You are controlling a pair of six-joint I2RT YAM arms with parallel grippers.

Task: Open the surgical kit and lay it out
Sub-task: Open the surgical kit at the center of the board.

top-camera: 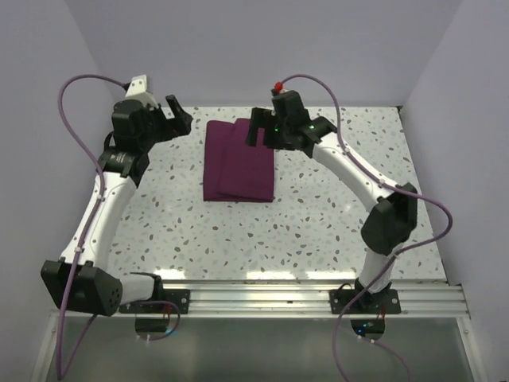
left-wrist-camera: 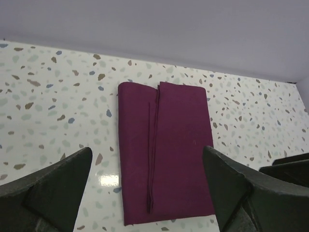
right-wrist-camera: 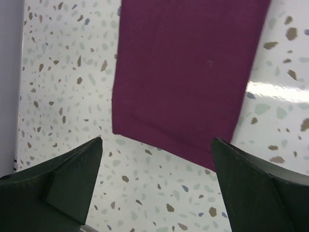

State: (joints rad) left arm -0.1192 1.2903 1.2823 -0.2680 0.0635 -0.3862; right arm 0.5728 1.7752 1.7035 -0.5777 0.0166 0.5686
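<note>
The surgical kit (top-camera: 238, 161) is a dark purple cloth wrap, folded shut into a flat rectangle at the back middle of the speckled table. A lengthwise fold seam runs down the kit (left-wrist-camera: 169, 145) left of its centre. My left gripper (top-camera: 180, 116) hovers open just left of the wrap's far left corner, and in its own view my left gripper (left-wrist-camera: 147, 150) frames the wrap between wide fingers. My right gripper (top-camera: 258, 129) stands open over the wrap's far right corner. In the right wrist view a corner of the kit (right-wrist-camera: 186, 72) lies beyond my right gripper (right-wrist-camera: 157, 140). Neither gripper holds anything.
Pale lilac walls (top-camera: 262, 48) close in the table at the back and on both sides. A metal rail (top-camera: 302, 296) carrying the arm bases runs along the near edge. Speckled tabletop (top-camera: 262, 231) stretches from the wrap to the rail.
</note>
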